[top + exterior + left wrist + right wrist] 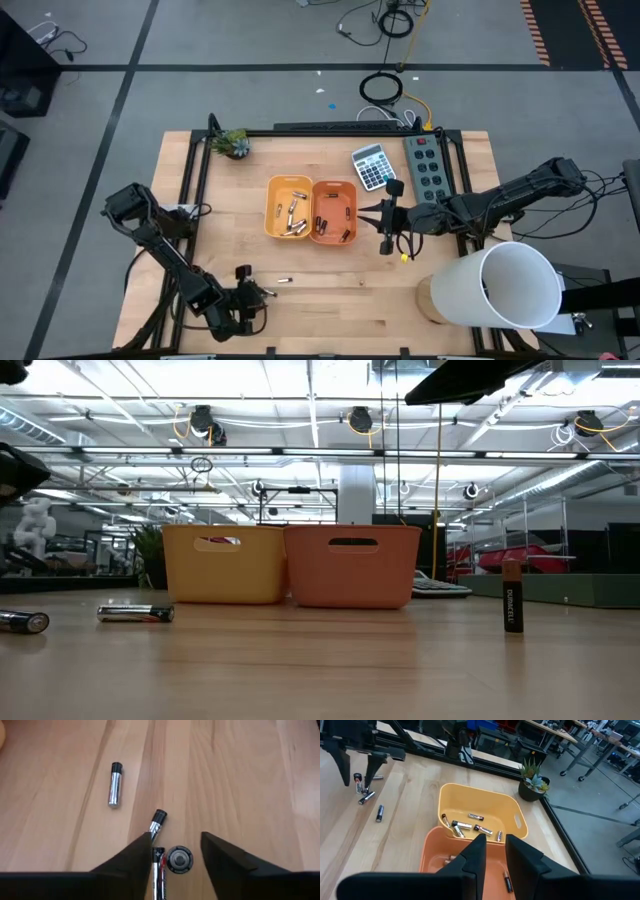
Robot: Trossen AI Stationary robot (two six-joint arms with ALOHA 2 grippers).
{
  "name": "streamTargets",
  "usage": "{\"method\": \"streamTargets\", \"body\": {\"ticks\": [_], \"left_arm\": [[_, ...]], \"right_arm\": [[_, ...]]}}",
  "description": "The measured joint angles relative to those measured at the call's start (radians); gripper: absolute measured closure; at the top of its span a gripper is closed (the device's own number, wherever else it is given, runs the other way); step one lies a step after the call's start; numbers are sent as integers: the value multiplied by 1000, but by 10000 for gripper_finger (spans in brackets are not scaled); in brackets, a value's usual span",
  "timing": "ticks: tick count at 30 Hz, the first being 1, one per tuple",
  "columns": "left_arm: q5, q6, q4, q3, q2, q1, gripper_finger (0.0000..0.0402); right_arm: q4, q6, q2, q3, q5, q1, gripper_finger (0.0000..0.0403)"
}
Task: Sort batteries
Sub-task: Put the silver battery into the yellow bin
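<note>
The left end effector (176, 851) hung low over the bench (240, 780), fingers apart around 1 upright battery (179, 860) (3 more lay nearby). The right end effector (495, 851), narrowly open and empty, hovered above the orange trays (311, 208).

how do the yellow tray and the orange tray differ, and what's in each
The yellow tray sits on the left arm's side, the orange tray beside it on the right arm's side, walls touching. The yellow tray is paler; the orange tray is deeper in colour. The yellow tray holds mostly pale silvery batteries, the orange tray mostly dark batteries. Both share the same shape, size and handle slots.
</note>
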Motion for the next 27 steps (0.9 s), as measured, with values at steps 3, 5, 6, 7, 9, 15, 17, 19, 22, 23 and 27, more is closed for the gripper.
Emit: {"method": "streamTargets", "body": {"ticks": [3,5,6,7,9,15,17,19,22,23,27], "left_arm": [[6,0,0,0,12,1,281],[33,0,2,0,31,1,326],[33,1,7,2,39,1,345],[35,0,12,3,47,1,348],[30,-1,23,4,59,1,348],[59,7,21,1,29,19,348],[59,22,-21,-2,-2,28,348],[17,24,-59,-2,-40,44,348],[-73,32,-139,-1,-98,80,348],[-101,41,-153,-1,-117,96,348],[-167,96,-211,0,-192,202,348]], "right_arm": [[0,0,0,0,0,0,339],[0,0,0,0,0,0,339],[0,0,0,0,0,0,339],[0,0,0,0,0,0,339],[0,0,0,0,0,0,339],[8,0,0,0,0,0,339],[7,0,0,0,0,0,339],[7,0,0,0,0,0,339],[8,0,0,0,0,0,339],[8,0,0,0,0,0,339],[12,-4,0,0,0,-1,339]]}}
